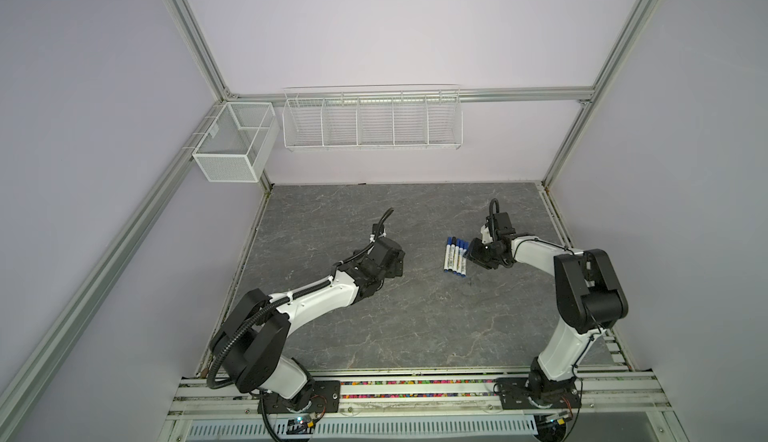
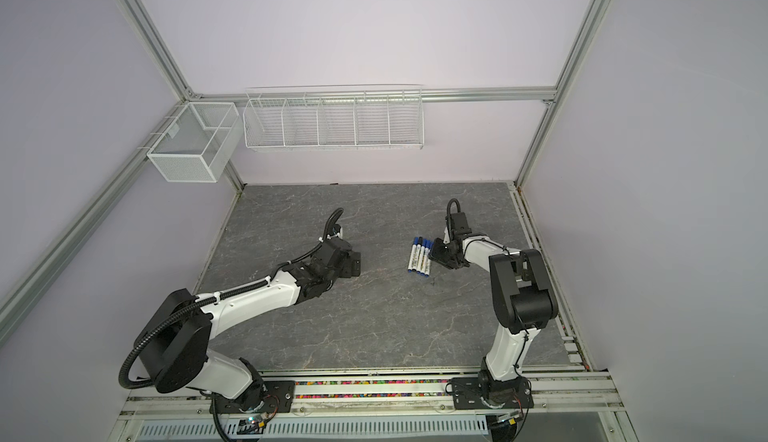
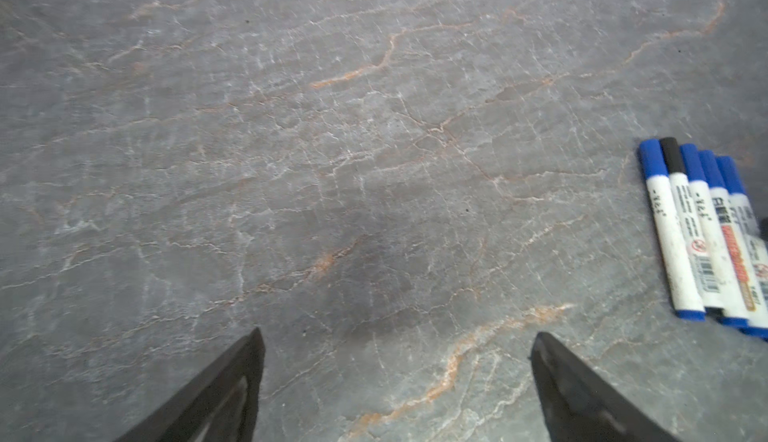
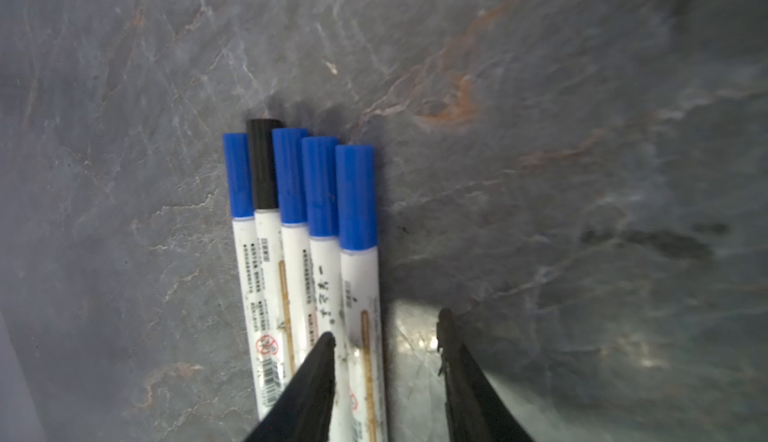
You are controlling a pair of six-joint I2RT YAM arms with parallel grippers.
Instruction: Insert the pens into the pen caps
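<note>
Left tool (image 3: pixel 398 334) spread wide, empty, right tool (image 4: pixel 386 325) part open, loosely astride outermost capped pen (image 4: pixel 359 278)

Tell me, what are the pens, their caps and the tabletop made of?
Pens: probably plastic; smooth white barrels with printed labels. Caps: likely moulded plastic, four blue, one black, lightly ribbed, dull sheen. Tabletop: grey veined stone look, possibly printed laminate; cannot tell.

The pens (image 1: pixel 455 258) lie side by side, touching, in one row on the table (image 1: pixel 374 336) right of centre, the pen caps (image 1: pixel 459 245) on their far ends. The right gripper (image 4: pixel 386 328) is just right of the row, the left gripper (image 3: pixel 397 334) well apart to its left
</note>
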